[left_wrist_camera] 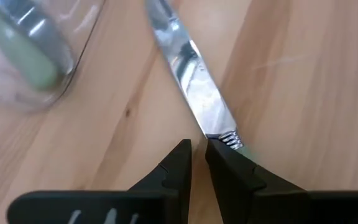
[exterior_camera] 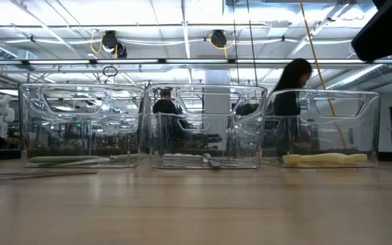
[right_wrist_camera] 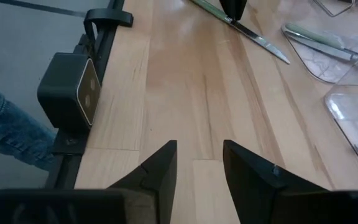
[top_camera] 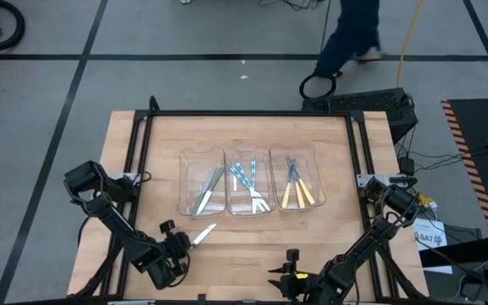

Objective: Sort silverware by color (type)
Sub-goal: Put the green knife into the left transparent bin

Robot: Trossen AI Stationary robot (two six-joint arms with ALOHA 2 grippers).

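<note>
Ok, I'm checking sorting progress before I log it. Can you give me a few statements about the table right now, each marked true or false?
1. Three clear bins stand side by side. True.
2. The yellow-handled pieces lie in the left bin. False: they are in the right bin; the left one holds green-handled pieces.
3. The left end effector is shut on a knife over the bare wood. True.
4. The right end effector holds a fork. False: it is open and empty.
5. The middle bin holds blue-handled pieces. True.
</note>
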